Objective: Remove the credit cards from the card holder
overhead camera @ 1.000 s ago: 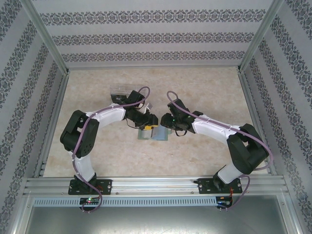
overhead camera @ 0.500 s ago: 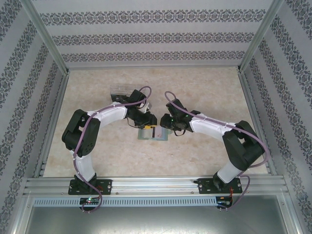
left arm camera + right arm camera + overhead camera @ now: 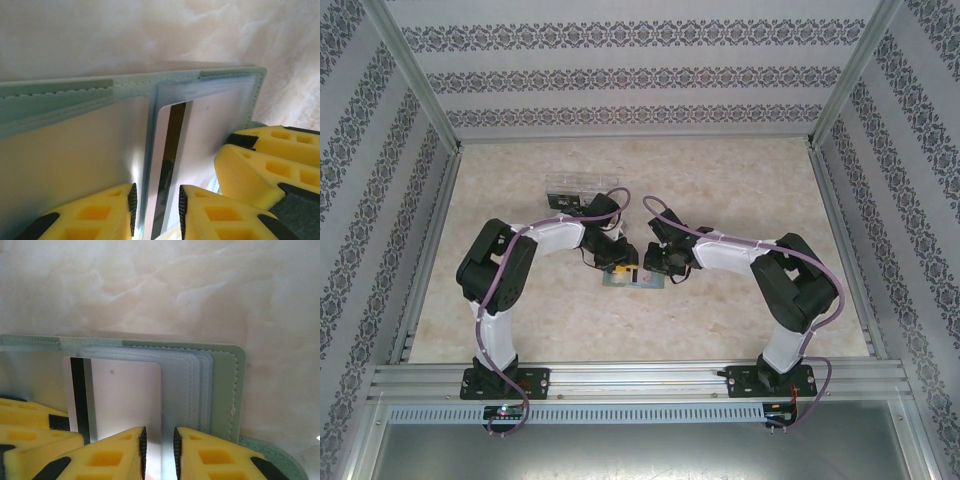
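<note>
Straddling the card's (image 3: 125,395) opposite edges, left gripper (image 3: 156,210) and right gripper (image 3: 160,450) stand with jaws narrowly apart, seemingly to work it free. The holder (image 3: 633,281) lies open mid-table (image 3: 720,180); the card sits in its pocket.

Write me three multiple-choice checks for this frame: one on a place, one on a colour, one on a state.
1. The holder lies: A in the far left corner; B between the left gripper and right gripper; C in the near right corner.
2. The stripe on the white card is: A red; B blue; C black.
3. The holder is: A open; B folded shut; C rolled up.
Key: B, the top view has both grippers meeting at it; C, both wrist views show a black band down the card; A, its inner pockets face the wrist cameras.
</note>
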`<state>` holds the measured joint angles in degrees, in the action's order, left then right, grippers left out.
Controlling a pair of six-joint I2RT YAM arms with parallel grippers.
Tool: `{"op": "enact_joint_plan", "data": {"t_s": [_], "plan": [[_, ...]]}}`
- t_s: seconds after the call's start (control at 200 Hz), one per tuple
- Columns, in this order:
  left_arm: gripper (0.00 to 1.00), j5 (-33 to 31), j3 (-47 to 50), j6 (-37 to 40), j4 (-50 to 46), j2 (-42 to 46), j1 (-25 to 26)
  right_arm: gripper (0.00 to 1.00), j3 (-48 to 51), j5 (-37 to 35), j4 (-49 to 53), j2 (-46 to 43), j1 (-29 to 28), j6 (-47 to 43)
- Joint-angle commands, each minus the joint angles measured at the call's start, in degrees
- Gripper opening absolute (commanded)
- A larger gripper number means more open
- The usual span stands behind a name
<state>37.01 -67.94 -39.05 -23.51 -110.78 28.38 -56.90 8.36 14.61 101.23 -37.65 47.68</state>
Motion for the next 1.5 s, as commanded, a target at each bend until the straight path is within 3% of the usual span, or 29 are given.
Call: {"op": "enact_joint_plan", "data": {"t_s": [0.0,0.2,0.505,1.184,1.354,1.499], "plan": [[0.3,-0.03,0.15,-0.03,1.0,-1.34,-0.91,0.25,-1.03,0.44,1.69,2.03,-0.13,0.35],[0.24,3.12,0.55,0.06,3.02,-1.37,-1.34,0.25,-1.24,0.71,1.92,3.07,-0.14,0.4],[0.11,1.95,0.77,1.67,0.42,1.22,-2.21,0.24,-1.61,-0.33,3.4,4.41,-0.14,0.74],[0.0,-2.69,3.3,5.94,-6.43,11.19,-5.83,0.25,-2.04,-1.47,4.16,0.96,0.67,0.05],[0.0,-5.01,2.34,6.77,-9.01,17.08,-8.33,0.36,-2.29,-0.39,0.79,-6.57,1.18,-2.17],[0.0,-2.75,1.43,5.31,-6.9,22.18,-11.22,0.58,-2.48,2.82,-4.47,-11.84,2.3,-3.63]]}}
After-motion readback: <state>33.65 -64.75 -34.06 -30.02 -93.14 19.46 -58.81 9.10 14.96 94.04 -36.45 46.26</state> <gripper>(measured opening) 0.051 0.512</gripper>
